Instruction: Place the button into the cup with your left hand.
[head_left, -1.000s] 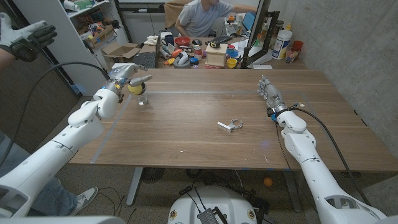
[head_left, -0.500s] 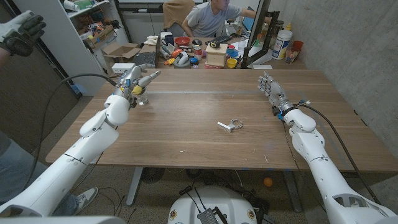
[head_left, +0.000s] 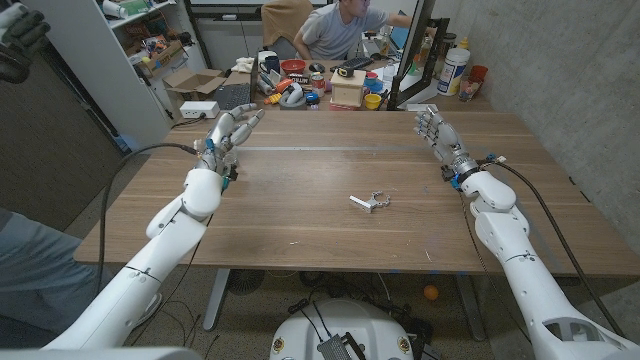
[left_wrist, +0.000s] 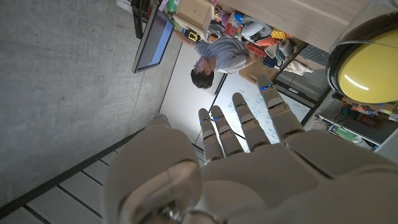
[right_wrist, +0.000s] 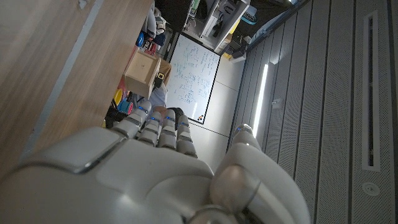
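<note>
- Fingers (head_left: 243, 121) of the left hand (head_left: 228, 137): spread apart and stretched out, holding nothing; one second earlier they were curled around the yellow button above the cup.
- Left hand in its wrist view (left_wrist: 249, 162): fingers (left_wrist: 247, 122) extended straight and parted, with a person and cluttered shelves beyond them.
- Button (left_wrist: 367, 59): a yellow disc in a dark rim, seen just beside the left hand in the left wrist view; whether it sits inside the cup cannot be told. In the head view it has gone from between the fingers, where it showed in both earlier frames.
- Cup: hidden behind the left hand in the head view; earlier it stood on the desk (head_left: 330, 240) just under that hand.
- Left arm (head_left: 170, 225): now drawn further back and to the right over the desk's left part than a second ago.
- Right hand (head_left: 440, 140): fingers apart, holding nothing, near the desk's far right edge; it sits slightly farther back than before. Its own view (right_wrist: 155, 162) shows the fingers (right_wrist: 163, 127) extended side by side.
- Keyring (head_left: 369, 202): metal, lying mid-desk, unmoved across the frames.
</note>
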